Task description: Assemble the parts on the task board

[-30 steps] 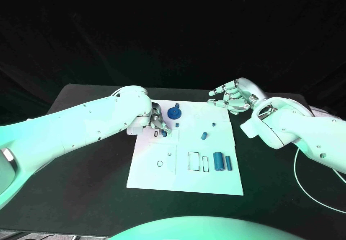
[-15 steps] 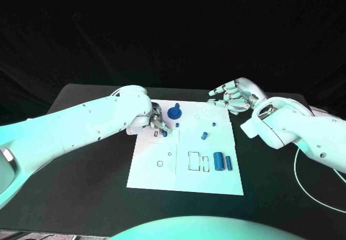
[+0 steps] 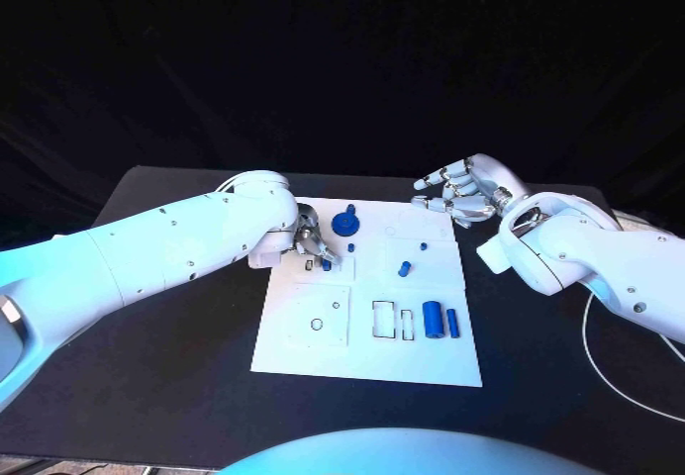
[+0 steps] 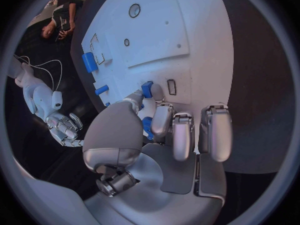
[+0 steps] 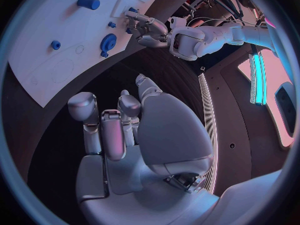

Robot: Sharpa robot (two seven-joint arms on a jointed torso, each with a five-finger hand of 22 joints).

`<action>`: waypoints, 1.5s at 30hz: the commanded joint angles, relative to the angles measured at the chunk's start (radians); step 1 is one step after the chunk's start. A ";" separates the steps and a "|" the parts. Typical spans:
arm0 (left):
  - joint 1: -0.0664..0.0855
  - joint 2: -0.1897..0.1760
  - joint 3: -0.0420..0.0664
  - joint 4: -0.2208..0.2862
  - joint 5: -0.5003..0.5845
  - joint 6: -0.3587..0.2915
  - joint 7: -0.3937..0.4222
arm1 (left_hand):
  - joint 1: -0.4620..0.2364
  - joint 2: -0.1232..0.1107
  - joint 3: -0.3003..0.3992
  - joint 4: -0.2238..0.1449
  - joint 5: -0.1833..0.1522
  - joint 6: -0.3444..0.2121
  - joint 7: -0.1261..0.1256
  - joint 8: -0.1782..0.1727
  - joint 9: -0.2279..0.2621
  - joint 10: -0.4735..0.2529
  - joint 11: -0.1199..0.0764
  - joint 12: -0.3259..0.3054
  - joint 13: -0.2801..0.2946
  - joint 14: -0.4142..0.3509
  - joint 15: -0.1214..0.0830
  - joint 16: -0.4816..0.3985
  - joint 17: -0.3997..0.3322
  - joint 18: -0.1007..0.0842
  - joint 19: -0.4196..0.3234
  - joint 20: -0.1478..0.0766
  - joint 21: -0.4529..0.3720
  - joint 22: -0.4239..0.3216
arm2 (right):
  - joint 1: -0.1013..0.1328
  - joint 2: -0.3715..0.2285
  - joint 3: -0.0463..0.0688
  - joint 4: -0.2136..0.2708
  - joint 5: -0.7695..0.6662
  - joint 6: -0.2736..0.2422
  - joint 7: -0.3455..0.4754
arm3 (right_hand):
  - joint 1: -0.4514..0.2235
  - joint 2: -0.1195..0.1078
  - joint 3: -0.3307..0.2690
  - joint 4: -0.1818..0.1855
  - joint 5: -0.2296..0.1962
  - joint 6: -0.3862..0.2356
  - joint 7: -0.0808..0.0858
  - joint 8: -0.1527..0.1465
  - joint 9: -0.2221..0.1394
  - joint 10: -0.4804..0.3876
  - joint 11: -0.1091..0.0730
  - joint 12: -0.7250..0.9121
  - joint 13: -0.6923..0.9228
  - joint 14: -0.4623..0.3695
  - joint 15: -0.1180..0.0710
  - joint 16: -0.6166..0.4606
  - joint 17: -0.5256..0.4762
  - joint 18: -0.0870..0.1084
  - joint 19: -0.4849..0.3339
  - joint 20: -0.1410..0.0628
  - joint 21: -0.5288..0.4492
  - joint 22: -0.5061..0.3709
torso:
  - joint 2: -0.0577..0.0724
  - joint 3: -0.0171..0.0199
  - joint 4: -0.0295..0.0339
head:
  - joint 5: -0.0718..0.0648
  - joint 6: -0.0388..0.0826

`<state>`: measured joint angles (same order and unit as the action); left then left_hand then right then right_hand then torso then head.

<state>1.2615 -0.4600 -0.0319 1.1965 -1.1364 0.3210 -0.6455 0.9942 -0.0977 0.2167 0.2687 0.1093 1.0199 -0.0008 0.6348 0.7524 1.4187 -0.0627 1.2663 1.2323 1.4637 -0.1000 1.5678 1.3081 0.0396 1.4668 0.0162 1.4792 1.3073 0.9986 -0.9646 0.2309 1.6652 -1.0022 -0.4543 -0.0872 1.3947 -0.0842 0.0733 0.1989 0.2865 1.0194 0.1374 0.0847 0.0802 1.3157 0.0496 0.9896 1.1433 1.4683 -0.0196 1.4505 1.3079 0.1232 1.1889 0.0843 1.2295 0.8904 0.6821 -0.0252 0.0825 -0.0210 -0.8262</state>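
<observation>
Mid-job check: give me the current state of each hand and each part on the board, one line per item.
left hand: over the board's left edge, fingers pinching a small blue part.
right hand: holds nothing, fingers apart, raised beyond the board's far right corner.
task board: flat on the table.
gear: lying near the far edge.
two blue cylinders: lying side by side, near right.
small blue peg: loose mid-board.

Task board (image 3: 371, 341) reads as matt white sheet, flat and smooth, like plastic or card; blue parts on it, e.g. the gear (image 3: 344, 224) at its 12 o'clock end, look like smooth moulded plastic with a slight sheen. Table (image 3: 171, 327) is matt black, backdrop looks like dark cloth. Both hands, left (image 4: 159, 130) and right (image 5: 134, 120), are satin silver, metal-look, on glossy white plastic arm shells.
</observation>
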 commanded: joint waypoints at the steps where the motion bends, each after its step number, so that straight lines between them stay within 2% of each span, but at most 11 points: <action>1: -0.012 -0.011 -0.006 0.009 -0.008 0.027 -0.025 | -0.004 0.008 -0.010 0.002 -0.005 0.007 0.003 -0.005 0.001 0.007 0.003 0.003 0.001 0.107 -0.006 0.003 0.263 -0.008 0.036 -0.009 0.007 0.143 | -0.001 0.000 0.000 -0.001 -0.003 0.011 0.009 | -0.010 -0.003 0.000 0.005 0.002 -0.004 -0.001 0.000 0.002 -0.009 -0.002 -0.007 -0.005 0.053 -0.005 -0.008 0.044 0.012 -0.009 0.001 -0.009 -0.007 | -0.001 0.0004 0.0007 | -0.001 0.001; 7: -0.010 -0.024 -0.001 0.024 -0.011 0.016 -0.025 | 0.000 0.009 -0.024 0.006 -0.007 0.008 0.002 -0.006 0.003 0.006 0.003 0.002 -0.001 0.107 -0.007 0.003 0.263 -0.008 0.035 -0.009 0.005 0.141 | -0.001 0.001 0.000 -0.003 -0.003 0.011 0.010 | -0.011 -0.003 -0.001 0.007 0.000 -0.005 -0.001 0.000 0.002 -0.015 -0.002 -0.019 -0.014 0.051 -0.005 -0.014 0.036 0.013 -0.014 0.001 -0.016 -0.017 | 0.000 0.0006 0.0003 | 0.000 0.002; 12: -0.005 -0.042 0.015 0.045 -0.002 -0.016 -0.024 | 0.009 0.007 -0.057 0.013 -0.008 -0.008 0.007 -0.013 0.005 -0.012 0.006 -0.026 -0.029 0.107 -0.007 0.003 0.263 -0.002 0.023 -0.010 -0.011 0.121 | -0.003 0.001 0.000 -0.006 -0.001 0.011 0.013 | -0.012 -0.002 -0.002 0.009 -0.002 -0.008 -0.001 -0.001 0.002 -0.031 -0.002 -0.052 -0.040 0.045 -0.005 -0.032 0.012 0.019 -0.031 0.001 -0.037 -0.048 | -0.001 0.0003 -0.0003 | 0.001 0.005; 15: 0.006 -0.055 0.026 0.061 0.048 -0.056 -0.021 | 0.014 0.000 -0.090 0.017 -0.015 -0.025 0.012 -0.018 0.007 -0.027 0.010 -0.044 -0.048 0.107 -0.005 0.003 0.263 0.001 0.016 -0.009 -0.022 0.108 | -0.003 0.002 -0.001 -0.009 0.000 0.010 0.014 | -0.011 -0.002 -0.002 0.010 -0.001 -0.010 -0.001 -0.002 0.003 -0.038 -0.001 -0.068 -0.053 0.042 -0.005 -0.041 0.000 0.021 -0.038 0.001 -0.048 -0.063 | -0.001 -0.0002 0.0005 | 0.000 0.006; 18: 0.019 -0.067 0.038 0.074 0.105 -0.089 -0.018 | 0.015 0.000 -0.126 0.020 -0.054 -0.035 0.016 -0.021 0.011 -0.036 0.013 -0.050 -0.054 0.107 -0.003 0.003 0.263 0.004 0.011 -0.007 -0.029 0.099 | -0.004 0.004 -0.001 -0.012 0.001 0.010 0.015 | -0.011 -0.002 -0.002 0.011 -0.001 -0.011 0.000 -0.002 0.003 -0.043 -0.001 -0.079 -0.063 0.040 -0.005 -0.047 -0.008 0.023 -0.043 0.001 -0.054 -0.072 | -0.002 0.0005 0.0011 | 0.003 0.009; 23: 0.039 -0.079 0.049 0.081 0.140 -0.102 -0.017 | 0.016 0.001 -0.142 0.020 -0.057 -0.038 0.017 -0.021 0.013 -0.039 0.014 -0.052 -0.056 0.107 -0.002 0.003 0.263 0.005 0.009 -0.006 -0.033 0.095 | -0.006 0.007 -0.001 -0.015 0.002 0.010 0.016 | -0.011 -0.002 -0.003 0.012 -0.001 -0.013 0.000 -0.003 0.003 -0.048 -0.001 -0.089 -0.071 0.038 -0.005 -0.052 -0.014 0.024 -0.046 0.001 -0.060 -0.079 | -0.001 0.0006 0.0009 | 0.005 0.012; 26: 0.046 -0.085 0.051 0.076 0.135 -0.086 -0.019 | 0.063 0.020 -0.140 0.003 -0.049 -0.043 0.018 -0.023 0.015 -0.045 0.015 -0.058 -0.063 0.107 -0.001 0.003 0.263 0.007 0.004 -0.005 -0.040 0.088 | -0.007 0.007 -0.002 -0.015 0.002 0.011 0.016 | -0.011 -0.002 -0.003 0.012 -0.001 -0.013 0.000 -0.003 0.003 -0.048 -0.001 -0.090 -0.072 0.038 -0.005 -0.053 -0.015 0.024 -0.046 0.001 -0.060 -0.080 | 0.000 0.0004 0.0001 | 0.006 0.014; 29: 0.055 -0.090 0.052 0.054 0.128 -0.051 -0.021 | 0.127 0.049 -0.125 -0.011 -0.041 -0.069 0.031 -0.050 0.002 -0.071 0.025 -0.091 -0.098 0.107 0.006 0.003 0.263 0.012 -0.010 0.002 -0.061 0.065 | -0.007 0.006 -0.002 -0.014 0.002 0.011 0.015 | -0.010 -0.002 -0.002 0.012 0.000 -0.013 0.000 -0.003 0.003 -0.049 -0.001 -0.093 -0.075 0.038 -0.005 -0.055 -0.016 0.024 -0.047 0.001 -0.062 -0.082 | 0.000 -0.0005 0.0010 | 0.004 0.013; 32: 0.062 -0.086 0.052 0.018 0.125 -0.032 -0.018 | 0.158 0.058 -0.114 -0.015 -0.039 -0.094 0.046 -0.090 -0.026 -0.086 0.038 -0.109 -0.117 0.107 0.016 0.003 0.263 0.016 -0.018 0.008 -0.074 0.050 | -0.008 0.005 -0.002 -0.014 0.002 0.011 0.015 | -0.010 -0.002 -0.002 0.012 0.000 -0.013 0.000 -0.003 0.003 -0.049 -0.001 -0.093 -0.075 0.038 -0.005 -0.055 -0.016 0.024 -0.047 0.001 -0.062 -0.082 | 0.001 -0.0003 0.0005 | 0.005 0.017; 37: 0.070 -0.061 0.052 -0.056 0.124 -0.026 -0.004 | 0.163 0.052 -0.121 0.002 -0.040 -0.114 0.066 -0.144 -0.070 -0.100 0.055 -0.128 -0.139 0.107 0.031 0.003 0.263 0.018 -0.022 0.022 -0.082 0.043 | -0.008 0.006 -0.002 -0.014 0.002 0.011 0.015 | -0.009 -0.001 -0.002 0.012 0.000 -0.013 0.000 -0.003 0.003 -0.050 -0.001 -0.095 -0.077 0.038 -0.005 -0.056 -0.017 0.024 -0.047 0.001 -0.064 -0.084 | 0.002 -0.0006 -0.0001 | 0.008 0.020; 45: 0.074 -0.001 0.044 -0.176 0.090 -0.003 0.020 | 0.152 0.036 -0.155 0.018 -0.042 -0.087 0.066 -0.153 -0.092 -0.097 0.056 -0.120 -0.136 0.107 0.034 0.003 0.263 0.017 -0.019 0.028 -0.081 0.048 | -0.008 0.010 -0.002 -0.016 0.002 0.013 0.016 | -0.009 -0.001 -0.002 0.012 0.000 -0.013 0.000 -0.003 0.003 -0.050 -0.001 -0.095 -0.077 0.038 -0.005 -0.056 -0.017 0.024 -0.047 0.001 -0.064 -0.084 | 0.003 -0.0015 -0.0016 | 0.012 0.022</action>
<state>1.3337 -0.4668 0.0122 1.0298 -1.0279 0.2832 -0.6506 1.1458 -0.0516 0.0660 0.2865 0.0650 0.9277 0.0638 0.4832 0.6611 1.3254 -0.0091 1.1417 1.0943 1.4690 -0.0728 1.5677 1.3076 0.0397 1.4453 0.0379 1.4018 1.3079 0.9912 -0.9558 0.2291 1.6494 -0.9972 -0.4535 -0.0814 1.3909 -0.0883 0.0706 0.2071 0.2865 1.0126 0.1372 0.0847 0.0826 1.2731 0.0493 0.8974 1.0668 1.4683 -0.0196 1.4002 1.2922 0.1390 1.1461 0.0844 1.1688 0.8073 0.6845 -0.0265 0.0821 -0.0102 -0.8043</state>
